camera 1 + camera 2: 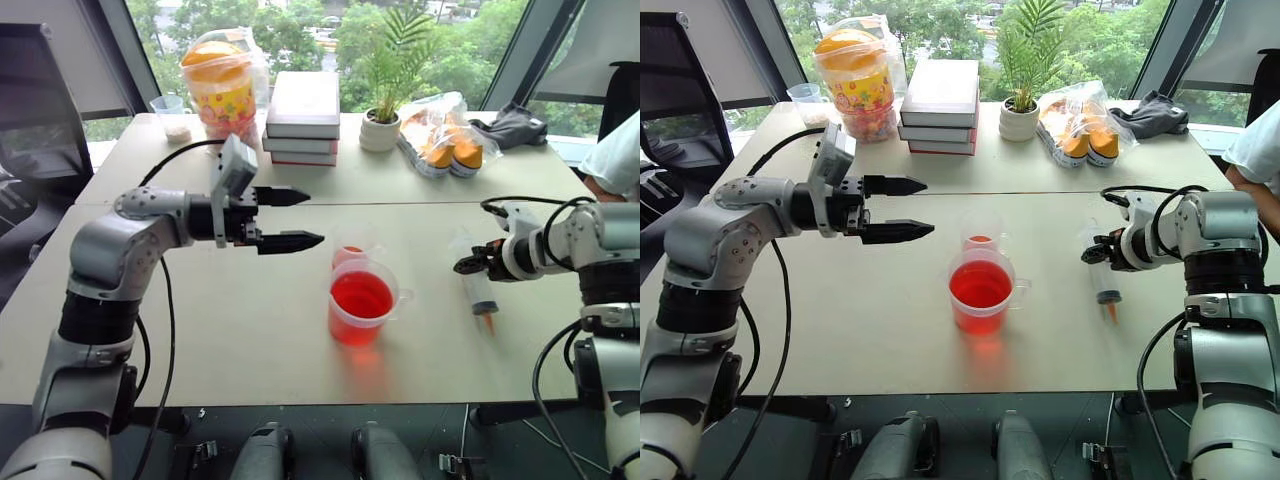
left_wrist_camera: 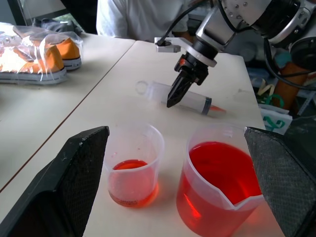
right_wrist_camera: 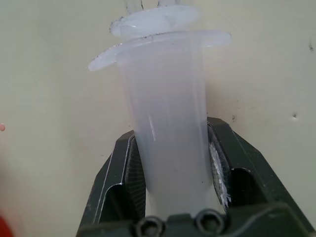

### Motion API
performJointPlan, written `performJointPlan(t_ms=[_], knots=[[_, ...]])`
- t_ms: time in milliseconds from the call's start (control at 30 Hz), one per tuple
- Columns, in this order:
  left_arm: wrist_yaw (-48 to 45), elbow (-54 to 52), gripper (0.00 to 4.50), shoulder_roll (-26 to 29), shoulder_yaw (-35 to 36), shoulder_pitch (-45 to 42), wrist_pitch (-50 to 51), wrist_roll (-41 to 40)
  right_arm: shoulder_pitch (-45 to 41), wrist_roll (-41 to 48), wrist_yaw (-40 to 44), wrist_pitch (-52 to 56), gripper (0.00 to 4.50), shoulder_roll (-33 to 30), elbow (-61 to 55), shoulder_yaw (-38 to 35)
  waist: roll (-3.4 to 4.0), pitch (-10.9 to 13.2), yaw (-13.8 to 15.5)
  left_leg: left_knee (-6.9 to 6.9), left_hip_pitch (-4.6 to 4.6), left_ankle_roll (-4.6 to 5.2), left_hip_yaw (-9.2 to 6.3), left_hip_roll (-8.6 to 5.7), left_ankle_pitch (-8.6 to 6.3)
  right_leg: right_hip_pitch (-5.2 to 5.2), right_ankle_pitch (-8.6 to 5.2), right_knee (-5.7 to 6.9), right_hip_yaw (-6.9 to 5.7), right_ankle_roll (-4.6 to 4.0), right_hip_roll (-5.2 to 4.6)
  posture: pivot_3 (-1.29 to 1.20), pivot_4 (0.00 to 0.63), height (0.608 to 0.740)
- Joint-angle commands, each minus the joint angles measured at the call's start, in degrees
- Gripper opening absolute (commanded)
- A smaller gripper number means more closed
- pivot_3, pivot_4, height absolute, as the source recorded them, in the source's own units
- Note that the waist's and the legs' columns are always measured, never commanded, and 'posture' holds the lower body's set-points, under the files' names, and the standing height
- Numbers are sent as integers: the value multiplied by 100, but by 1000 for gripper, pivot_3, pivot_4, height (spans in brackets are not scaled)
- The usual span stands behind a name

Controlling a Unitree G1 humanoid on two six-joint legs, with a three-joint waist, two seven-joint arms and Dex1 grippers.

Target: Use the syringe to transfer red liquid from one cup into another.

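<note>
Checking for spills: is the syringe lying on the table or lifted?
Lying down: the syringe rests flat on the table, orange tip toward the robot, with the right gripper at its barrel.

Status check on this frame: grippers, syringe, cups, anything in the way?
Left gripper open, empty, above table. Right gripper straddling syringe lying on table. Both cups hold red liquid: large, small. Nothing between.

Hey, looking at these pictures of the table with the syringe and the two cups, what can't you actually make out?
- Syringe: in the right wrist view its tip runs below the picture's edge, between the right gripper's fingers.
- Whether those fingers press the barrel or just flank it: not clear.
- Any liquid left in the syringe: too small in the head views.
- Small cup: largely hidden behind the big cup in the head views.
- Person: cut off by the top edge in the left wrist view.
</note>
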Motion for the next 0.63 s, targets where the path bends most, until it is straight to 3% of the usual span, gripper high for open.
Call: performJointPlan(t_ms=[33, 100, 133, 233, 333, 400, 633], knots=[[53, -243, 4500, 109, 186, 42, 49, -143, -78, -93, 77, -32, 3209, 6, -83, -120, -1, -1, 0, 0, 0, 0, 0, 0, 0, 0, 0, 1, 0, 0, 1, 0, 150, 740], [66, -273, 4500, 143, 181, 71, 79, -191, -49, -88, 159, -33, 4272, -32, -227, -106, -2, -1, 0, 0, 1, 0, -1, 0, 0, 2, 0, 0, -1, 0, 4, 0, 150, 740], [77, -283, 4500, 149, 184, 79, 95, -207, -34, -79, 212, -44, 4473, -70, -312, -87, -2, -1, 0, 1, 2, 0, 0, 0, 0, 2, 0, 1, 0, 1, 3, 0, 150, 740], [40, -301, 4500, 184, 234, 87, 172, -311, 112, -72, 534, -304, 4473, -417, -906, 151, -2, -1, 29, 6, 0, 1, 0, -1, 0, 3, 0, 2, -1, 1, 3, 0, 150, 740], [-14, -322, 4500, 259, 279, 102, 228, -430, 496, -137, 1244, -1117, 4473, -1237, -2121, 527, 3, 2, 43, 5, -4, 4, -3, -2, -2, 2, -1, -2, -3, 3, 3, 0, 150, 740], [-21, -332, 4500, 303, 278, 121, 236, -464, 712, -12, 1596, -1383, 4473, -1625, -2712, 403, 3, 2, 23, 5, -8, 11, -4, -2, -6, -1, -3, -7, -5, 6, 3, 0, 150, 740], [-24, -257, 4500, 410, 328, 188, 221, -429, 1895, 1125, 2521, -1614, 4473, -1926, -4649, -1506, 2, 2, 14, 5, 5, 12, -10, 6, -7, 9, -3, 3, -3, 6, 14, 0, 150, 740]])
